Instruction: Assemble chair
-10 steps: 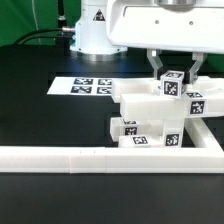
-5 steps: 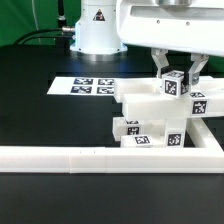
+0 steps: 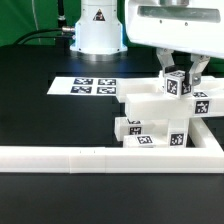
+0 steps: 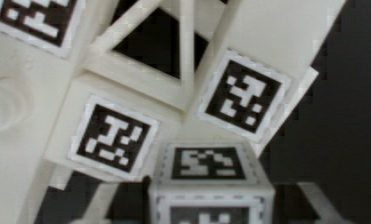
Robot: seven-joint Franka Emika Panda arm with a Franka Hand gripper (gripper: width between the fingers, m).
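The gripper point(image 3: 181, 72) stands over the partly built chair point(image 3: 150, 118), its two fingers pinching a square tagged post point(image 3: 178, 85) that rises upright at the top of the stack, on the side toward the exterior view's right. Compared with the pictures from a second ago, the arm has drifted a little toward the exterior view's right, and the post has gone with it. The flat slab point(image 3: 145, 100) and the tagged blocks under it seem to have slid the same way, so the whole stack now lies slightly closer to the upturned arm of the white border rail point(image 3: 80, 158). The claw's spread looks the same throughout, so the grip appears firm and not slipping. The chair sits on the black table point(image 3: 40, 120) toward its edge on the exterior view's right, tucked into the inner corner of the rail, whose long run lies along the table's front edge. The marker board point(image 3: 88, 86) lies flat farther back and well apart from the parts. The wrist view is filled with white tagged faces seen very close, and the fingers can only just be made out at the bottom edge. The shift probably means the arm is working to fit the post to the rest of the chair, perhaps while the rail braces the stack, though just how can't be told from these views. The post is not yet released. If it is off line, further force could tilt the stack.
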